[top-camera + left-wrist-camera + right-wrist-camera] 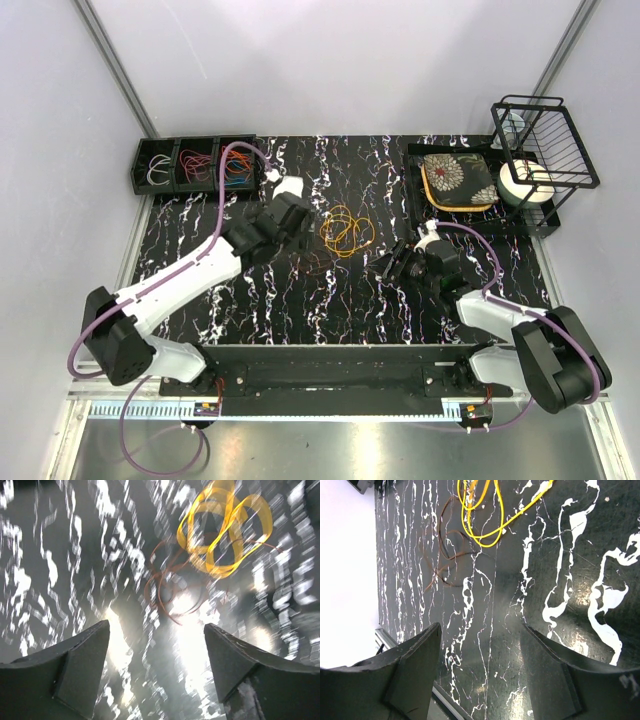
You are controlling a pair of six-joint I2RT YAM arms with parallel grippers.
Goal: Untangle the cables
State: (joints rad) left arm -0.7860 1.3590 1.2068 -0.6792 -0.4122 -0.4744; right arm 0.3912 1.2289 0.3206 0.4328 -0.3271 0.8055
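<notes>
A: Pincer state?
B: Left gripper (pixel 155 630) and right gripper (pixel 480 630), flanking the orange cable (pixel 347 230), both gape wide, empty; a red-brown cable (pixel 318 262) touches the orange cable's near side.
A: Method?
B: Pinch one strand only; draw it slowly clear of the orange cable.
A: Containers?
B: Divided bin (pixel 137 172) beyond the orange cable; grey loops (pixel 158 172), red loops (pixel 197 163), blue-with-orange loops (pixel 237 170), one compartment each.

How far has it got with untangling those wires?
Partly done: whitish cables, red cables and blue cables lie in separate compartments of the tray. In hand: nothing, the left gripper and right gripper are open and empty. Left: orange loops and a thin brown cable, close together on the table.
</notes>
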